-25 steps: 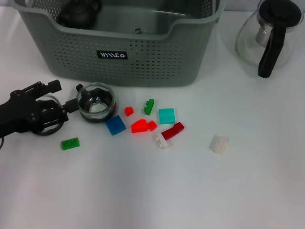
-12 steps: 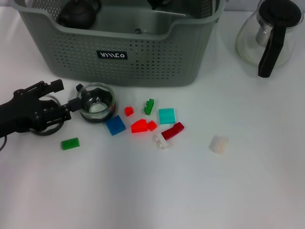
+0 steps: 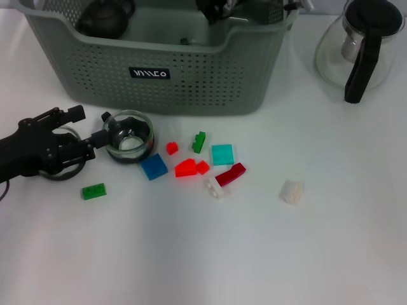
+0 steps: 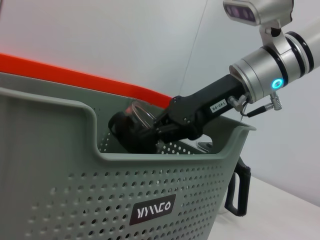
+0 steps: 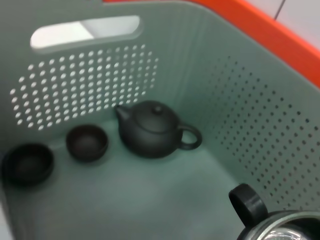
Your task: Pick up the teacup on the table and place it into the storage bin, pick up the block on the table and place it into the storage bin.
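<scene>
Two hands are seen at work, one low over the bench and one up over the storage bin. At the left of the head view, the left hand point(image 3: 89, 130) is held over the white bench point(image 3: 191, 254) with its black fingers spread apart and nothing between them, the tips reaching the handle side of a glass teacup point(image 3: 129, 136) that stands upright just in front of the storage bin point(image 3: 191, 76). A small green block point(image 3: 93, 190) lies on the bench near that hand. To the right of the teacup, a loose group of blocks is scattered: a blue block point(image 3: 154, 166), several red blocks point(image 3: 186, 168), a teal block point(image 3: 222, 154) and a white block point(image 3: 292, 191) lying apart from the rest.

Inside the storage bin, a dark teapot point(image 5: 150, 131) and two small dark cups point(image 5: 87, 142) are seen on the floor. Over the bin's rear right part, the right hand point(image 4: 145, 131) is held with its fingers closed on a second glass teacup point(image 4: 135, 117), which hangs within the bin's walls. A glass carafe point(image 3: 359, 47) with a black handle stands on the bench well to the right of the bin.
</scene>
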`<act>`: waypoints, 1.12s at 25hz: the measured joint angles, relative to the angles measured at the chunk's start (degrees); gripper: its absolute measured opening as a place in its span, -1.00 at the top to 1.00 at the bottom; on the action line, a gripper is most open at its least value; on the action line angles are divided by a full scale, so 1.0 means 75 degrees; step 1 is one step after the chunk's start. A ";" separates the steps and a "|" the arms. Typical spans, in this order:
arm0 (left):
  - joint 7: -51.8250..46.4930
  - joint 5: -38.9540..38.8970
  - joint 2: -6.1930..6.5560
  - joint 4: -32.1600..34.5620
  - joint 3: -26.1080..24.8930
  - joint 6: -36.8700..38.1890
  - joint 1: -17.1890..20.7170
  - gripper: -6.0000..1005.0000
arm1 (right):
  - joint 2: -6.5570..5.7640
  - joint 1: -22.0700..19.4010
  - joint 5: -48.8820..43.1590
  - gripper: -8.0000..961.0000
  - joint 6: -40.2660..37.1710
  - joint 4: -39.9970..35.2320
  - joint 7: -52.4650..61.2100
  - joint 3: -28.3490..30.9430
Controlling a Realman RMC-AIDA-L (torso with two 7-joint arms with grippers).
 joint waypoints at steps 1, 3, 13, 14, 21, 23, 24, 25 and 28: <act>0.0000 0.0000 0.0000 0.0000 0.0000 0.0000 0.0001 -0.67 | 0.0000 0.0000 -0.0001 0.87 -0.0030 -0.0007 0.0001 -0.0046; 0.0000 0.0000 0.0000 0.0000 -0.0008 -0.0004 0.0007 -0.67 | -0.0004 0.0000 -0.0007 0.87 -0.0064 -0.0009 0.0049 -0.0082; 0.0000 -0.0017 0.0000 -0.0011 0.0000 -0.0007 -0.0041 -0.67 | -0.0051 -0.0021 -0.0062 0.55 -0.0055 -0.0013 0.0509 -0.0181; 0.0000 -0.0014 0.0000 -0.0011 0.0000 -0.0006 -0.0041 -0.67 | -0.0055 -0.0033 -0.0062 0.51 -0.0055 -0.0033 0.0528 -0.0181; 0.0000 -0.0021 0.0000 -0.0013 -0.0047 0.0057 0.0003 -0.67 | -0.0059 -0.0839 0.0201 0.12 -0.0402 -0.1620 0.0485 0.0048; 0.0000 -0.0040 0.0001 -0.0012 -0.0056 0.0069 0.0013 -0.67 | -0.0059 -0.1570 0.0812 -0.06 -0.0670 -0.2856 0.0244 0.0111; 0.0000 -0.0047 0.0000 -0.0013 -0.0056 0.0072 0.0015 -0.67 | -0.0066 -0.2012 0.1394 -0.15 -0.0787 -0.3456 -0.0064 0.0133; 0.0000 -0.0052 0.0001 -0.0013 -0.0058 0.0074 0.0016 -0.67 | -0.0081 -0.2419 0.2048 -0.23 -0.0893 -0.3955 -0.0438 0.0173; 0.0000 -0.0056 0.0001 -0.0012 -0.0061 0.0076 -0.0002 -0.67 | -0.0085 -0.3520 0.4494 -0.43 -0.1409 -0.4857 -0.2091 0.0427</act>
